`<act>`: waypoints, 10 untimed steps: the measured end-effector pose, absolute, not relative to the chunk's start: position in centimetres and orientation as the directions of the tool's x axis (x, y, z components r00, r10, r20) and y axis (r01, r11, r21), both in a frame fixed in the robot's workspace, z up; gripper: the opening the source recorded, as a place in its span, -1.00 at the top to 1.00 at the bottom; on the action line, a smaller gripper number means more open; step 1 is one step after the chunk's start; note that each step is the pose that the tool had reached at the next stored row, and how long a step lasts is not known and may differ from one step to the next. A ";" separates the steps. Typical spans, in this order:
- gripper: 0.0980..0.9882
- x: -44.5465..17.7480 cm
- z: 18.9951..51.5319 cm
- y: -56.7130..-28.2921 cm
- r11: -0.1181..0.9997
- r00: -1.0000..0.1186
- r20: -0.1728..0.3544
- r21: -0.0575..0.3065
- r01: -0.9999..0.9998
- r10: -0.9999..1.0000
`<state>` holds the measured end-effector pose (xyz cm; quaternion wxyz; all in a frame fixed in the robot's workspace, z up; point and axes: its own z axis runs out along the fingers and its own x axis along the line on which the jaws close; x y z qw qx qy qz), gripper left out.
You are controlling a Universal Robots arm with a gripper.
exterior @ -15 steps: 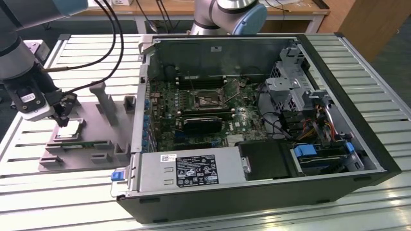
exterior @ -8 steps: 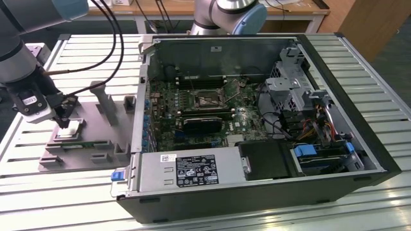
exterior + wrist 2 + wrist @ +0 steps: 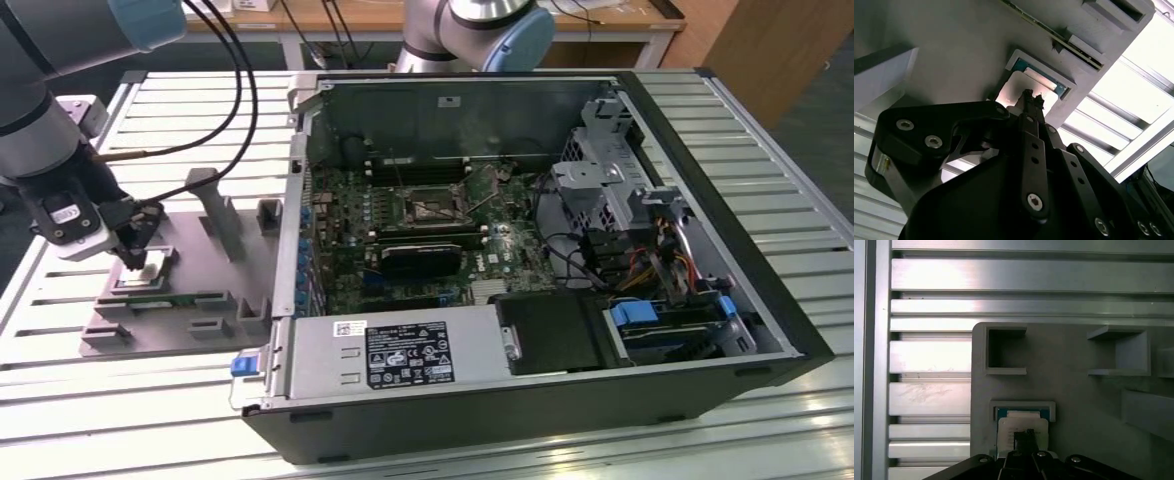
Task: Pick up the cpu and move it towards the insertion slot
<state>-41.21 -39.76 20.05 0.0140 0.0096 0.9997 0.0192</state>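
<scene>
The cpu [image 3: 158, 264], a small pale square chip, is at the grey fixture plate [image 3: 200, 300] on the exterior view's left, outside the computer case. My gripper [image 3: 134, 262] is right at the chip, its dark fingers drawn together just above it. In both wrist views the cpu [image 3: 1016, 92] [image 3: 1021, 426] lies in a walled pocket [image 3: 1024, 409] with its blue-green edge showing, and the fingertips [image 3: 1031, 100] [image 3: 1026, 434] meet over its top. The insertion slot [image 3: 430, 207], a square socket with a shiny frame, sits on the motherboard inside the open case.
A narrow green memory stick [image 3: 174, 298] lies on the fixture plate among upright grey posts [image 3: 214, 210]. The grey metal case wall [image 3: 287, 220] separates the fixture from the motherboard. A black heatsink block [image 3: 420, 258] lies near the socket. A second arm [image 3: 481, 30] stands behind the case.
</scene>
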 end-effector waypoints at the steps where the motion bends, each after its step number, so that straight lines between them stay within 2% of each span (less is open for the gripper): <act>1: 0.99 -41.2 20.0 -39.8 0.999 -0.999 -0.028 0.039 0.019 0.020; 5: 0.96 -41.2 20.0 -39.8 0.999 -0.999 -0.028 0.039 0.019 0.020; 6: 0.85 -41.2 20.0 -39.8 0.999 -0.999 -0.028 0.039 0.019 0.020; 7: 0.85 -41.2 20.0 -39.8 0.999 -0.999 -0.028 0.039 0.019 0.020; 10: 0.44 -41.2 20.0 -39.8 0.999 -0.999 -0.028 0.039 0.019 0.020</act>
